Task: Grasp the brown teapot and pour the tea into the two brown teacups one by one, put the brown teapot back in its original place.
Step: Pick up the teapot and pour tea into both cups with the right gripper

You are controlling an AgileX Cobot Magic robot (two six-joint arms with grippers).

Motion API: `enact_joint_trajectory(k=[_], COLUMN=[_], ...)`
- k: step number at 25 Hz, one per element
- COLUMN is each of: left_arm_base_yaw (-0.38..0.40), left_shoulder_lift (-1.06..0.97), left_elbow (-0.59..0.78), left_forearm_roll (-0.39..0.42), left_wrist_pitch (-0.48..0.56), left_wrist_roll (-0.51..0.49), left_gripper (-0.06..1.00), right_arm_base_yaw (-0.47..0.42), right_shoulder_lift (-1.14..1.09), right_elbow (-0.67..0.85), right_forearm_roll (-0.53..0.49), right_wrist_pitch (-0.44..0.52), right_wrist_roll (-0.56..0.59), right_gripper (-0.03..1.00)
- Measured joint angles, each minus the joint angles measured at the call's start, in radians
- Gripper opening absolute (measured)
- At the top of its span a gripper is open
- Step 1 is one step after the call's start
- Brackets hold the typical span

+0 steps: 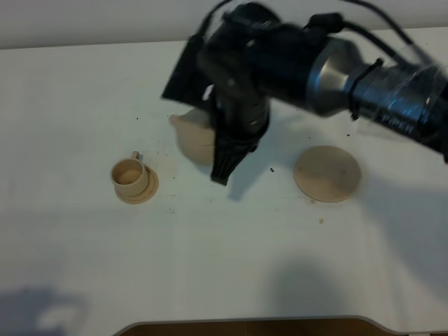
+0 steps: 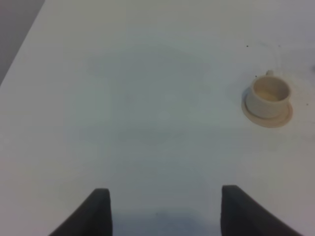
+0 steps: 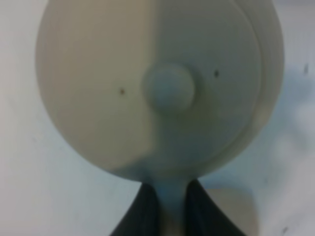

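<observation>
The brown teapot (image 1: 194, 137) is held above the table at centre, its spout pointing left, and the right arm hides part of it. In the right wrist view its knobbed lid (image 3: 169, 91) fills the frame. My right gripper (image 1: 225, 159) is shut on the teapot's handle (image 3: 170, 206). One brown teacup (image 1: 129, 173) stands on its small saucer to the left and also shows in the left wrist view (image 2: 268, 96). The second teacup is hidden; a blurred beige shape (image 3: 236, 209) lies below the pot. The wide saucer disc (image 1: 327, 173) lies bare to the right. My left gripper (image 2: 165, 211) is open and empty.
The right arm (image 1: 336, 73) reaches across from the back right over the table's middle. The white table (image 1: 231, 259) has small dark specks near the pot. The table's front edge (image 1: 245, 323) runs along the bottom.
</observation>
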State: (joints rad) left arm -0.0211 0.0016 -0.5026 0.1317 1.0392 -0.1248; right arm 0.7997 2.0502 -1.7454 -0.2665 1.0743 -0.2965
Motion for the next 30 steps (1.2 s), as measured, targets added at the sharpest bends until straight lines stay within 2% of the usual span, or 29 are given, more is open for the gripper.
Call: enact_joint_trajectory(k=[4, 10, 13, 22, 30], left_arm_base_yaw=[0.0, 0.0, 0.0, 0.0, 0.0], left_shoulder_lift=[0.0, 0.0, 0.0, 0.0, 0.0], left_elbow=[0.0, 0.0, 0.0, 0.0, 0.0], left_forearm_roll=[0.0, 0.0, 0.0, 0.0, 0.0], left_wrist_pitch=[0.0, 0.0, 0.0, 0.0, 0.0], left_wrist_roll=[0.0, 0.0, 0.0, 0.0, 0.0], left_gripper=[0.5, 0.5, 0.5, 0.5, 0.5], right_arm_base_yaw=[0.061, 0.105, 0.131, 0.18, 0.202], right_shoulder_lift=[0.043, 0.192, 0.258, 0.335, 0.366], right_elbow=[-0.05, -0.24, -0.306, -0.321, -0.321], right_forearm_roll=[-0.088, -0.173, -0.259, -0.429, -0.521], right_wrist_pitch=[-0.025, 0.023, 0.042, 0.065, 0.064], right_wrist_roll=[-0.009, -0.084, -0.132, -0.239, -0.252], right_gripper=[0.12, 0.12, 0.12, 0.12, 0.12])
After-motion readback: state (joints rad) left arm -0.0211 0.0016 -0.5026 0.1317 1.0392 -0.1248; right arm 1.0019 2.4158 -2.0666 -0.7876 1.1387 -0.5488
